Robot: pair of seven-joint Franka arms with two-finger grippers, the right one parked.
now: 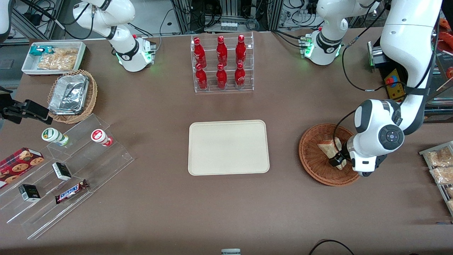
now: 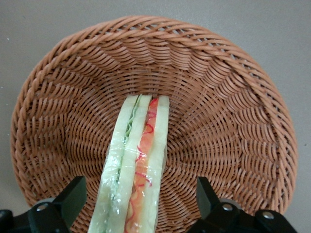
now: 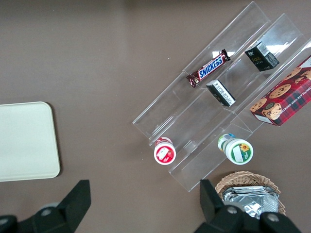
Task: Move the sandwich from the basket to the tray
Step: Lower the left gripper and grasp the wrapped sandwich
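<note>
Front view: gripper held above the basket at the tray's three o'clock, mostly hidden under the arm's wrist; sandwich lying inside, partly covered.

Left wrist view: fingers spread wide, one each side of the sandwich, clear gaps both sides, gripping nothing. Near end of the wedge cut off; basket rim also cropped.

Wrapped sandwich, red and green filling showing, lies in reddish-brown wicker basket between the spread fingers of the end effector. Cream tray sits on the table, well apart from the end effector, toward the parked arm's end.
</note>
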